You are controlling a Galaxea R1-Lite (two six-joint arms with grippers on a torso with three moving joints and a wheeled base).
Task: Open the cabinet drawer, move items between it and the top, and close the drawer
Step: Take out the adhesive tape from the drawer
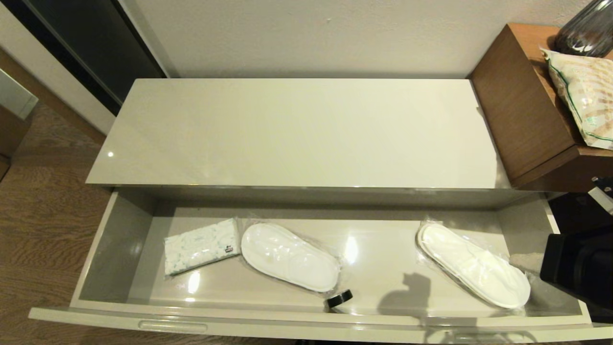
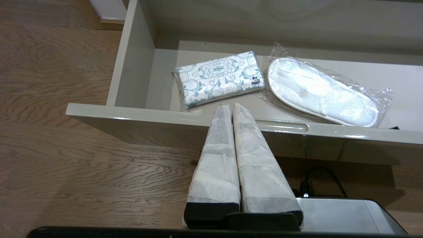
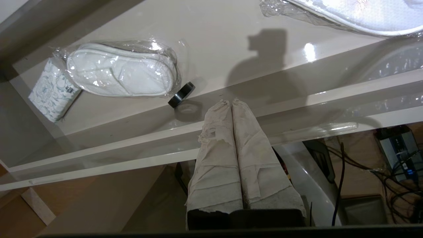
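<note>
Tape roll (image 3: 181, 94) in the open cabinet drawer (image 3: 99, 158), to the left of the empty, closed right gripper (image 3: 226, 101).

Open cabinet drawer (image 1: 119, 239), bare cream top (image 1: 297, 134)
Inside: blue-printed tissue pack (image 1: 201, 246) lying flat at left; black tape roll (image 1: 339, 299) tilted against the front wall.

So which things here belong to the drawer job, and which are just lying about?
Job:
- long glossy beige-grey drawer, open
- glossy cream-white cabinet top
- small black tape roll, in drawer
- white blue-printed tissue pack, in drawer

Lying about:
- two plastic-wrapped white slippers, in drawer
- brown wooden table
- patterned bag on it
</note>
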